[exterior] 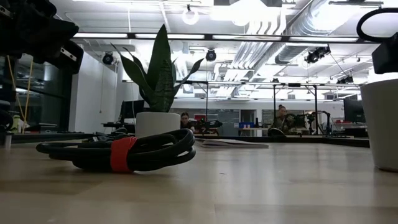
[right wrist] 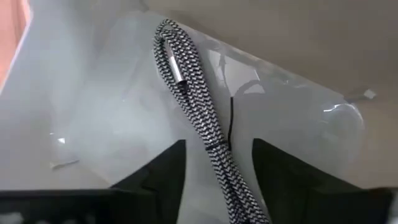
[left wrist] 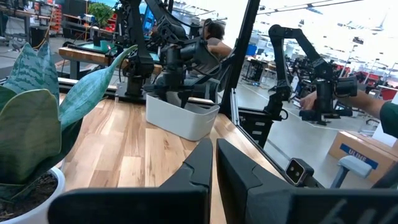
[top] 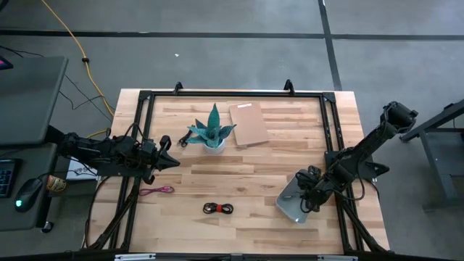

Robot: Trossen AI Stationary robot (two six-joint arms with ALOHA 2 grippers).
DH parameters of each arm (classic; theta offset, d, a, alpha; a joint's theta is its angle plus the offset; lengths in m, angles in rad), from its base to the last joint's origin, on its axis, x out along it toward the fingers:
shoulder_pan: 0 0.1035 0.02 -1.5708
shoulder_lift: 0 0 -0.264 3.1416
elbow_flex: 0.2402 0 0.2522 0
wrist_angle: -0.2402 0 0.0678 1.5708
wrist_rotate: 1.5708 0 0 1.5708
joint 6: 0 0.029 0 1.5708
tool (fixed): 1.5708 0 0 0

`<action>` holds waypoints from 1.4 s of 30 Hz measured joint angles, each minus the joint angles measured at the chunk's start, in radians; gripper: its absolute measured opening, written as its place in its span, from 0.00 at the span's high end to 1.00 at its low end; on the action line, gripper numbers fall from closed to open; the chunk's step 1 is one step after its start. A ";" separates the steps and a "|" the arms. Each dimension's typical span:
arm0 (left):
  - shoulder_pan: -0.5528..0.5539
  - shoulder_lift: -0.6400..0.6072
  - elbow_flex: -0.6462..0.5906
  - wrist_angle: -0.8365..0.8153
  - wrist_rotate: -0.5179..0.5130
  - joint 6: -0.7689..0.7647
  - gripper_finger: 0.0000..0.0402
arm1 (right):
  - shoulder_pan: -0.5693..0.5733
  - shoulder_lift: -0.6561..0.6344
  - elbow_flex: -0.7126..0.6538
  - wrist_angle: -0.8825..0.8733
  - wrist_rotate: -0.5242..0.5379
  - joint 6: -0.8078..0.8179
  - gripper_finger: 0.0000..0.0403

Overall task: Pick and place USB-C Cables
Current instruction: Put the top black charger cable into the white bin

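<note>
My right gripper (top: pixel 303 201) hangs open over the grey tray (top: pixel 288 194) near the table's right edge. In the right wrist view the silver-grey braided cable (right wrist: pixel 196 106) lies on the tray floor and runs between my open fingers (right wrist: pixel 163 167); neither finger touches it. The red-and-black cable (top: pixel 218 209) lies coiled near the table's near edge, and it is close in the low view (exterior: pixel 124 153). The pink-magenta cable (top: pixel 158 191) lies at the near left. The black cable (top: pixel 185 139) rests beside the plant. My left gripper (top: pixel 172 161) is shut and hovers left of the plant, holding nothing.
A potted plant (top: pixel 214 132) stands at the table's middle far side, with a brown board (top: pixel 249 123) lying to its right. A black frame (top: pixel 232 94) runs round the table's edges. A yellow cord (top: pixel 72 43) lies on the floor. People sit in the room beyond.
</note>
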 joint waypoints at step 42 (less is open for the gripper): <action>0.000 0.000 0.000 0.000 0.000 0.001 0.99 | -0.614 -0.133 0.000 0.814 0.296 -0.942 0.48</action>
